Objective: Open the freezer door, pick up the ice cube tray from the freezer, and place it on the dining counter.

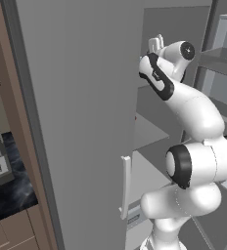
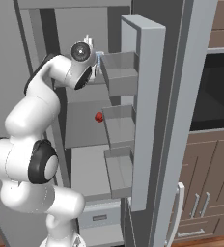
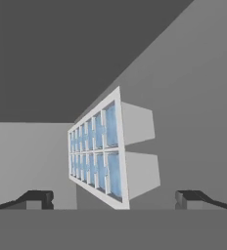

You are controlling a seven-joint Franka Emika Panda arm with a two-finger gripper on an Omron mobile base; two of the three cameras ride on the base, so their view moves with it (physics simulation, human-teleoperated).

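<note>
I see the gripper inside the freezer, jaws released and spread wide, with the tray just ahead between the fingertips, untouched.

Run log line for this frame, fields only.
phase: reach-in | grey freezer door: open | end effector: open, straddling, not gripping | pale blue gridded ice cube tray: in freezer

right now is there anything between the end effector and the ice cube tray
Nothing. In the hand view the ice cube tray sits just ahead of the open end effector, with only bare grey freezer wall around it and no object in the gap.
</note>
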